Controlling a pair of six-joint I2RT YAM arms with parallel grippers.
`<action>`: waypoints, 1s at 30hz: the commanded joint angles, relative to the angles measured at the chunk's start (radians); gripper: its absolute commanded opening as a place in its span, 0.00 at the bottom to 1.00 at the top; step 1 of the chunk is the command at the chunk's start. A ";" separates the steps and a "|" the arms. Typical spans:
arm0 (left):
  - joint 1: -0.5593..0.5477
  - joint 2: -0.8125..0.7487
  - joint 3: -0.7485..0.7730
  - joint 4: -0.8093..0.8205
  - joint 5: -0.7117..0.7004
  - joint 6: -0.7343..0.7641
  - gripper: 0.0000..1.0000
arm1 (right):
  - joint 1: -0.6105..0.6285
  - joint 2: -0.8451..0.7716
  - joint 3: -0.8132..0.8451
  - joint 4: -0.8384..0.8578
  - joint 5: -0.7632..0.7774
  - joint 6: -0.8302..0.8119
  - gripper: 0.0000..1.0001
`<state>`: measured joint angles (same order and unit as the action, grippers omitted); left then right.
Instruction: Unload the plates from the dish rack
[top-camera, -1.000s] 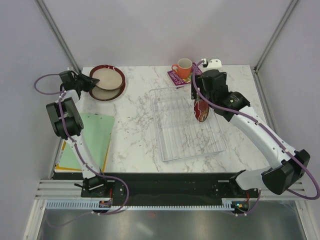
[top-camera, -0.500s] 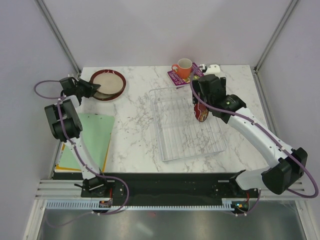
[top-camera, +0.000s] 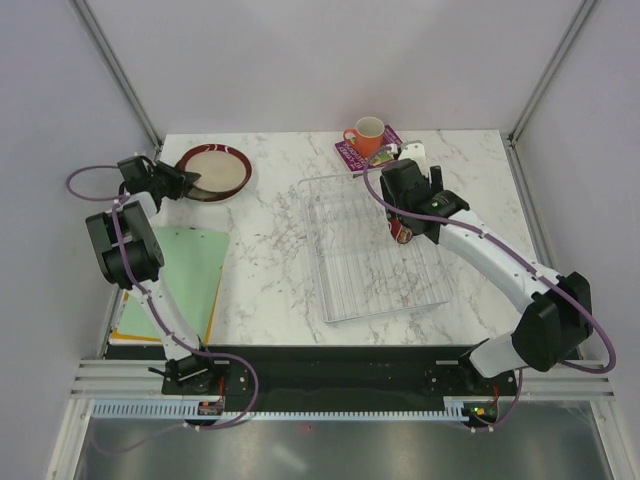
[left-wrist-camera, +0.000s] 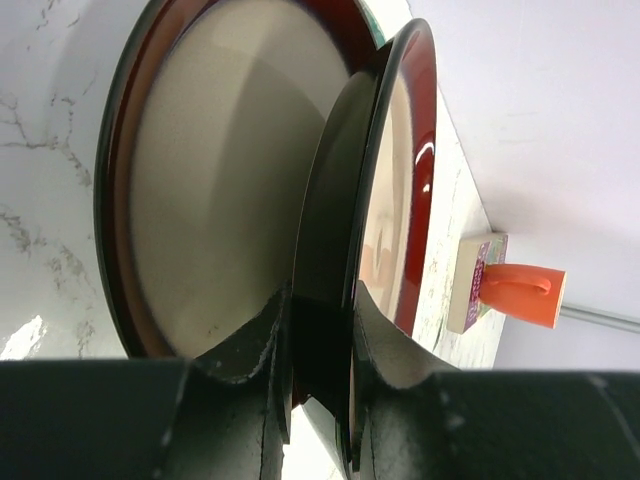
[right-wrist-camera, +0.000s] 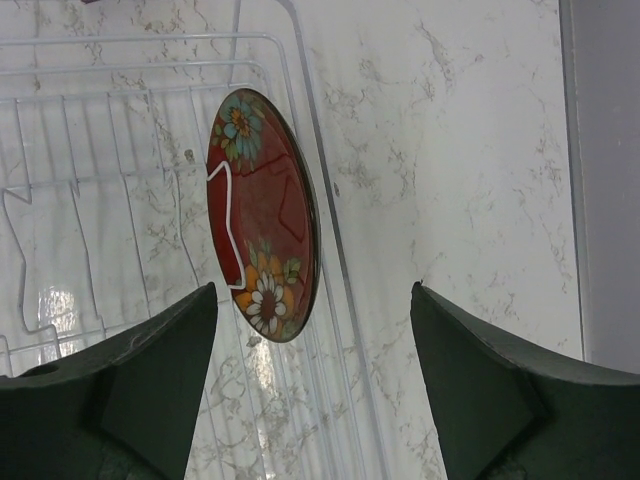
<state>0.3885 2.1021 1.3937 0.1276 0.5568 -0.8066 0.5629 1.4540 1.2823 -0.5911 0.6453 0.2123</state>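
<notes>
Two arms reach out over the marble table (top-camera: 270, 240), pale walls closing it in. The right arm stretches forward and bends inward above the dish rack (top-camera: 372, 262). The right gripper (right-wrist-camera: 313, 290) points down, jaws spread wide, still short of a floral plate (right-wrist-camera: 262, 215) that stands on edge in the rack, touching neither finger. The left arm folds toward the far-left corner. The left gripper (left-wrist-camera: 320, 300) is clamped on the rim of a red-rimmed plate (left-wrist-camera: 385, 190), which is tilted over a matching plate (left-wrist-camera: 220, 180) lying just beyond its fingers.
</notes>
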 joint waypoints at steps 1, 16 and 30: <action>0.038 -0.060 -0.016 -0.078 -0.098 0.067 0.28 | -0.006 0.017 -0.003 0.050 0.030 -0.017 0.84; 0.081 -0.025 0.048 -0.121 -0.083 0.049 1.00 | -0.047 0.112 0.002 0.086 0.028 -0.030 0.84; 0.092 -0.194 0.011 -0.151 -0.149 0.092 1.00 | -0.074 0.193 0.020 0.137 -0.075 -0.031 0.55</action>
<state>0.4282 2.0228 1.4113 -0.0097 0.4992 -0.7658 0.5022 1.6279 1.2793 -0.4988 0.6014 0.1856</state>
